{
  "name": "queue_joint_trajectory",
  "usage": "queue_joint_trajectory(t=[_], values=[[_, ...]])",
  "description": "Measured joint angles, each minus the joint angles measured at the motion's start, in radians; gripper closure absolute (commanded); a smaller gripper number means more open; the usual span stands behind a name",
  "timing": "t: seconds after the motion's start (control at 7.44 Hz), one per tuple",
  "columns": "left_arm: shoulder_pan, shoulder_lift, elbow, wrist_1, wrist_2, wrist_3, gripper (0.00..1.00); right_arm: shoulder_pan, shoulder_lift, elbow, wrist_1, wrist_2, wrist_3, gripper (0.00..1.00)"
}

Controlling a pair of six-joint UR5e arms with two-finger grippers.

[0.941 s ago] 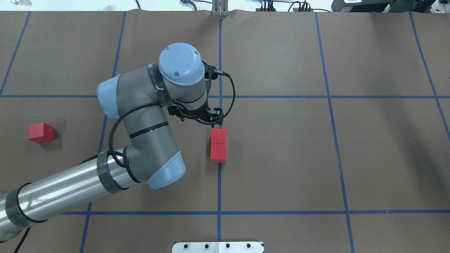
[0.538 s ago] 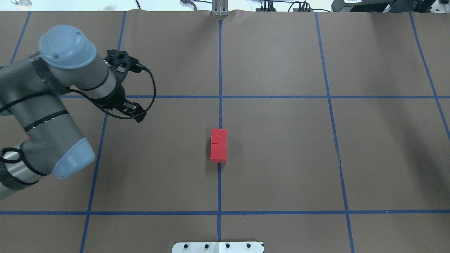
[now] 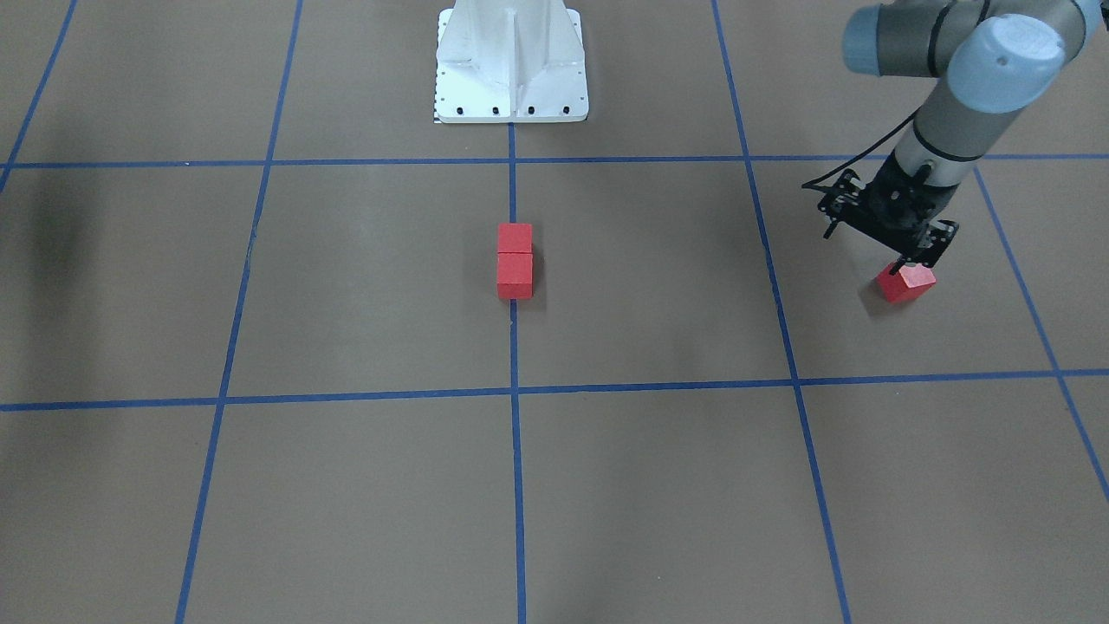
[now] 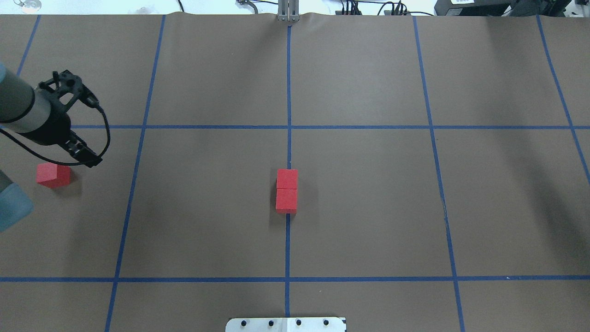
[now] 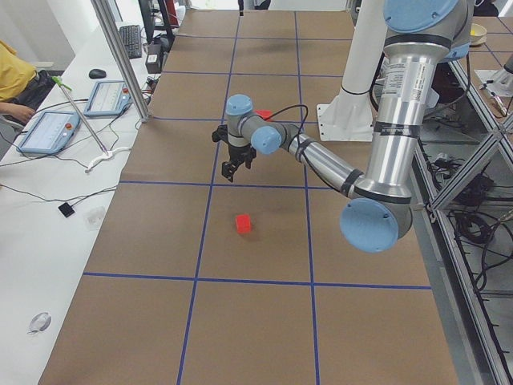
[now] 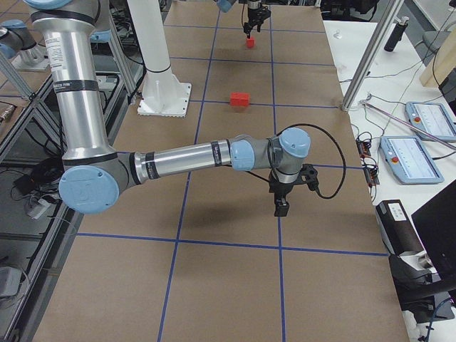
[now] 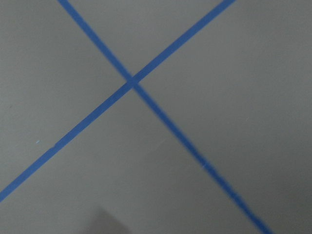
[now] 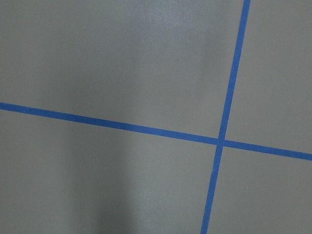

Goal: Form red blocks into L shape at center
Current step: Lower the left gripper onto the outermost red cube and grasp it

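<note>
Tabletop (image 4: 368, 207) of brown paper, gridded in blue tape, carries everything. Over its left end reaches the left arm (image 3: 953, 95), wrist pointed down so that its jaws hang well above the lone red block (image 4: 53, 174) without touching it, which I judge to be a line-up for a pick. Those jaws are spread wide, though the black bracket and cable crowd them. The right arm (image 6: 178, 158) stretches low over the opposite end, well apart from every block and probably parked out of the way. Its jaws show only from the side, so their state cannot be told. A white base plate (image 3: 511, 69) stands on the robot's side of the grid.

At the center, two red blocks (image 4: 286, 191) sit touching in a short row on the central tape line (image 4: 287, 244), between the two horizontal lines, likely the L's long leg. The lone block lies askew in the next column and would need squaring beside one end of that row. Between it and the center only paper and one tape line show.
</note>
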Motion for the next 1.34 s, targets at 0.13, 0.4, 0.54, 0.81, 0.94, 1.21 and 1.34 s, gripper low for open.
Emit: queue_joint_trajectory(t=[0.13,0.4,0.54,0.81,0.94,1.21,1.34], values=[[-0.020,0.040,0.005,-0.030,-0.015,0.097,0.01,0.000,0.000,0.000,0.000,0.000,0.000,0.01],[-0.052,0.071,0.027,-0.051,-0.027,0.377,0.03,0.000,0.002,0.000,0.000,-0.001,0.002,0.01],[-0.057,0.079,0.043,-0.056,-0.035,0.487,0.01,0.000,0.003,0.000,0.000,-0.001,0.004,0.01],[-0.058,0.085,0.105,-0.104,-0.076,0.587,0.00,0.000,0.003,0.001,0.000,-0.001,0.005,0.01],[-0.059,0.089,0.151,-0.164,-0.087,0.595,0.01,0.000,0.004,0.001,0.000,-0.001,0.005,0.01],[-0.058,0.096,0.246,-0.293,-0.093,0.591,0.01,0.000,0.004,0.001,0.000,-0.001,0.005,0.01],[-0.057,0.096,0.275,-0.338,-0.094,0.582,0.01,0.000,0.005,0.001,0.000,-0.001,0.005,0.01]])
